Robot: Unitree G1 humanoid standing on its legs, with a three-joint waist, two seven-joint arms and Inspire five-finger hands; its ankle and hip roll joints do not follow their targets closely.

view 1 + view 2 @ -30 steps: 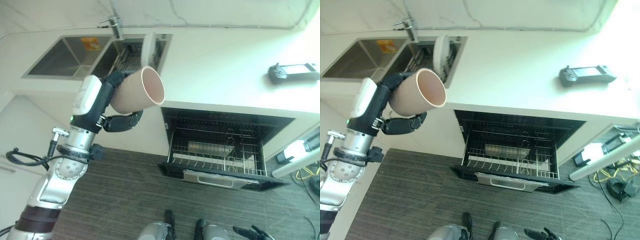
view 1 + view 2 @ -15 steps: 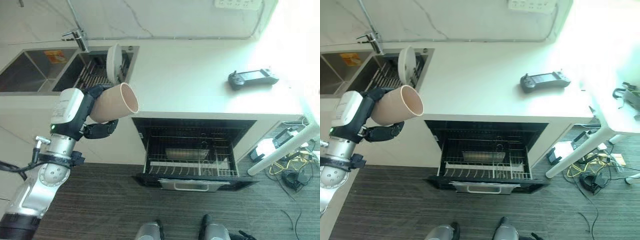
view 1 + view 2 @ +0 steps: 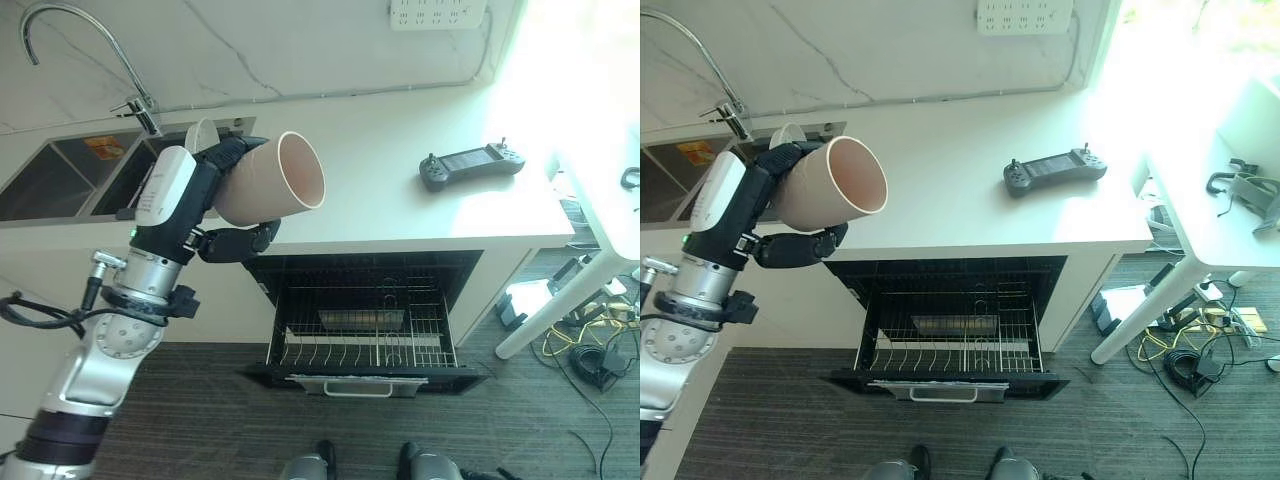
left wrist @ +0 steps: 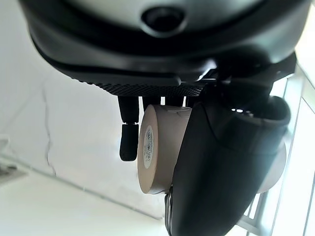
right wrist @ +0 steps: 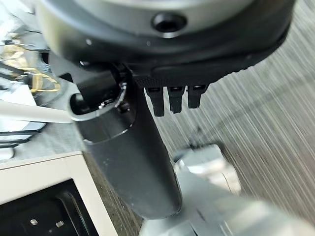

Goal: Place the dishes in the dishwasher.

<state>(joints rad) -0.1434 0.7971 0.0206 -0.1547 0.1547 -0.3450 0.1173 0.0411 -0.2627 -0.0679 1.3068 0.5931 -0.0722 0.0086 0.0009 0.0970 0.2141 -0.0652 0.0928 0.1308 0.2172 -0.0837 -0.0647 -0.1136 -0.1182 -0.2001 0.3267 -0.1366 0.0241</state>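
My left hand (image 3: pixel 236 243) is shut on a beige cup (image 3: pixel 270 182), held on its side with the mouth turned right, in front of the counter edge above the dishwasher's left corner. From the left wrist, the thumb (image 4: pixel 221 162) and fingers wrap the cup (image 4: pixel 157 147). The dishwasher drawer (image 3: pixel 365 340) stands pulled out below the counter, its wire rack holding a metal tray (image 3: pixel 362 319). A white plate (image 3: pixel 200 133) stands in the sink rack behind the cup. My right hand (image 5: pixel 128 147) hangs over the floor, fingers straight, holding nothing.
A double sink (image 3: pixel 60 180) with a faucet (image 3: pixel 60 40) lies at the left. A dark handheld controller (image 3: pixel 470 163) rests on the white counter (image 3: pixel 370 190). A white table (image 3: pixel 1230 190) stands at the right, with cables (image 3: pixel 590 350) on the floor under it.
The camera has swung, shifting the whole scene. The cup stays in my left hand, now higher against the counter and nearer the dishwasher's left corner.
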